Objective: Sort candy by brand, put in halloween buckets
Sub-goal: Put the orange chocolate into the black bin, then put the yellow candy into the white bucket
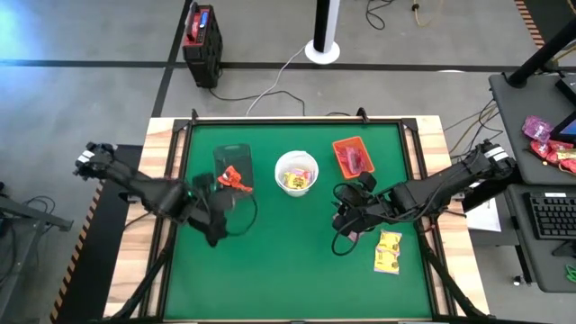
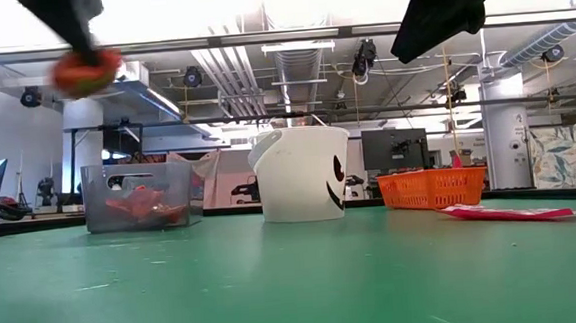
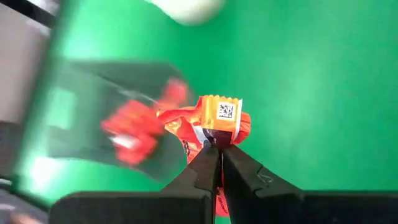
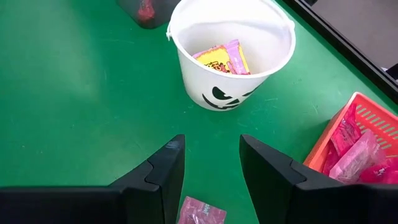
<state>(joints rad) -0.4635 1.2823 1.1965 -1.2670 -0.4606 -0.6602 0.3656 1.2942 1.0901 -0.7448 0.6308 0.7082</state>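
— Since no brand name reads clearly, what can you make out?

— Only a small square code on the red-orange packet. My left tool is clamped tight on it, in front of the dark tub.

— And the right?

— My right tool gapes wide and empty over a pink packet lying flat on the surface, near the white bucket.

Two dark, near-black jointed arms, slim links swelling at the elbows. White-marked collars at the outer ends, near 9 and 3 o'clock of the worktop. Thin black cables looping beside each wrist. Left gripper: matte black, wedge-shaped fingers tapering to narrow tips. Right gripper: broad, smooth black fingers with angular, faceted edges.
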